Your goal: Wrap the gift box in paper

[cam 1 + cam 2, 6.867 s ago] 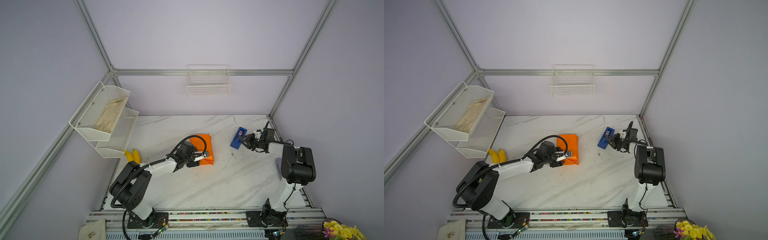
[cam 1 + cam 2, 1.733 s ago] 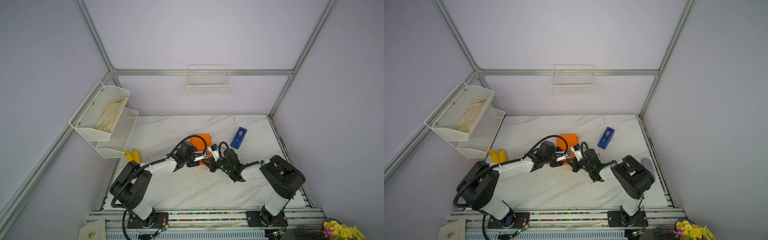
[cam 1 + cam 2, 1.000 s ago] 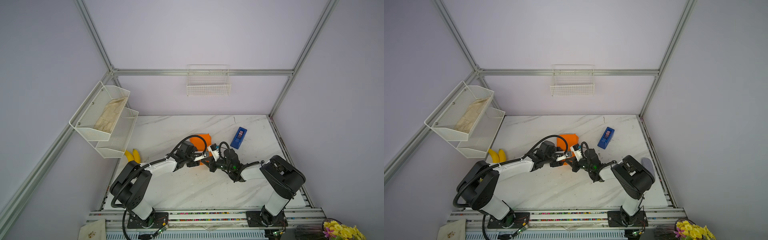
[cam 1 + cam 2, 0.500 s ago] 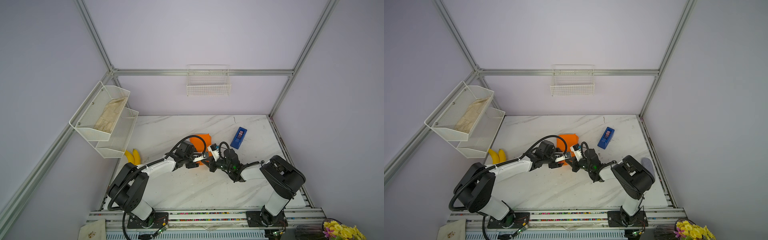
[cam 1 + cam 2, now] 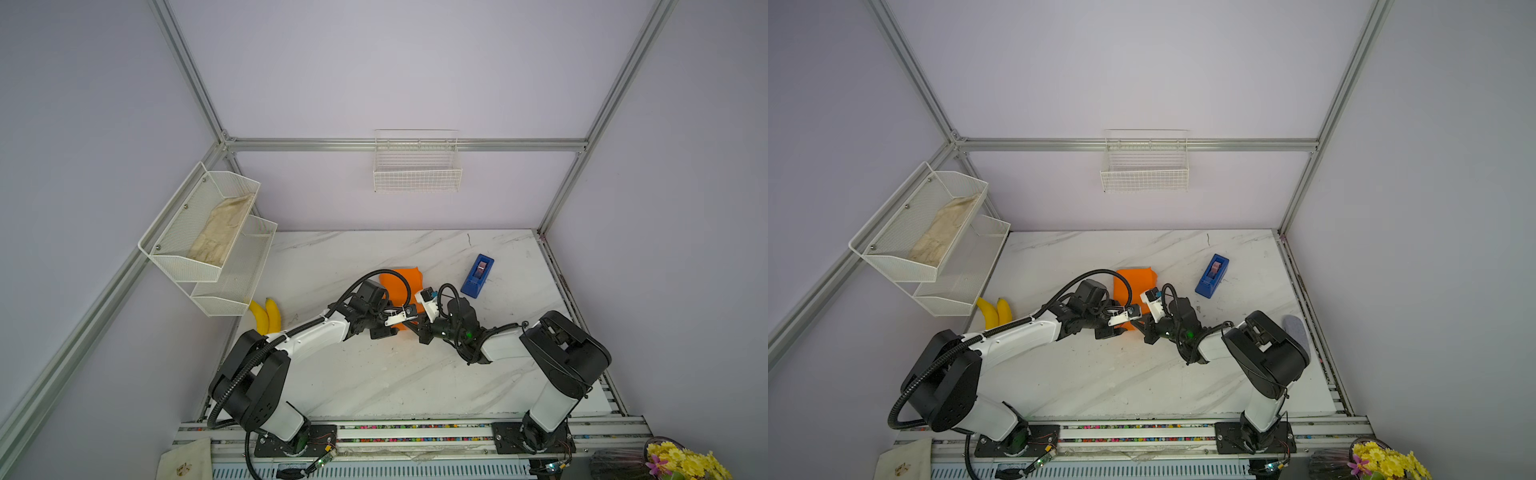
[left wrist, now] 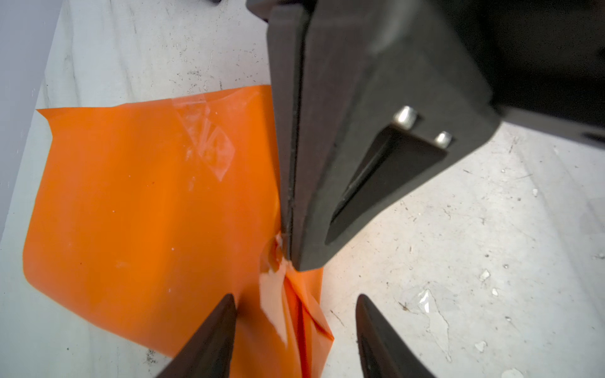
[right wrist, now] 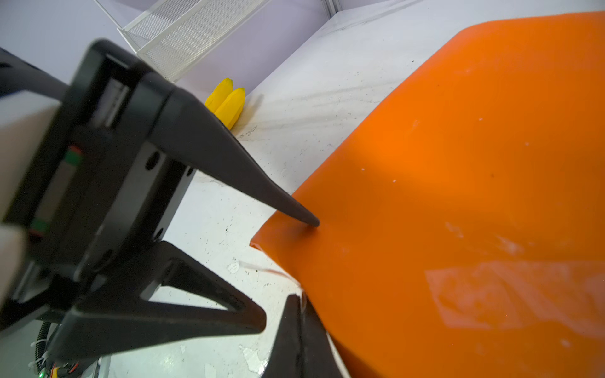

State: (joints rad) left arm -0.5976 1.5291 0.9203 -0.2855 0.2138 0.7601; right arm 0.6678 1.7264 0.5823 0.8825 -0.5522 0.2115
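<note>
Paper (image 6: 131, 203), orange, creased corner, clear tape (image 6: 209, 144)

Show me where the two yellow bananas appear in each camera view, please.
In a top view: bananas on the left, just under the mesh shelf.
In a top view: same spot, under that shelf.
Left wrist: not in it.
Right wrist: in the background, close to the shelf.
Shared landmark: the orange paper, visible in all four.
</note>
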